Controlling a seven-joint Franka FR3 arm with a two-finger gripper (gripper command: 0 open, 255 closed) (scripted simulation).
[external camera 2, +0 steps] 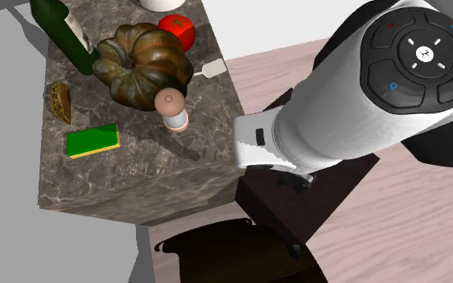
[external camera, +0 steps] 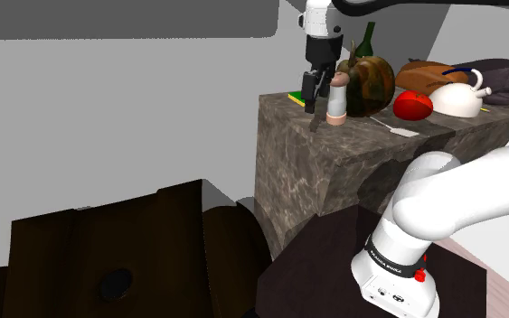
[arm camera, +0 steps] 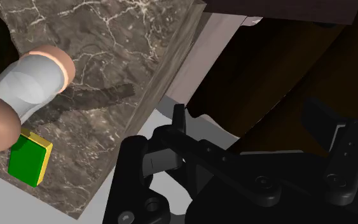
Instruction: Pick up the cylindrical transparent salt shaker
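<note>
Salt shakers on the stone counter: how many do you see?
1. The salt shaker stands upright beside the dark pumpkin, near the stone counter's edge. Others could hide behind the pumpkin.

White arm outstretched, gripper downward (fingers apart).

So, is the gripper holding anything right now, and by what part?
Nothing is held: the gripper hangs open beside the salt shaker, not around it.

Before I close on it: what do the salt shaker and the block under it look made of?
Salt shaker: smooth, pale grey-white body, perhaps frosted glass or plastic; the look leaves it open. Its cap and base are matte pinkish-tan, material unclear. Block: dark grey-brown with pale branching veins, which looks like marble or a similar stone.
</note>
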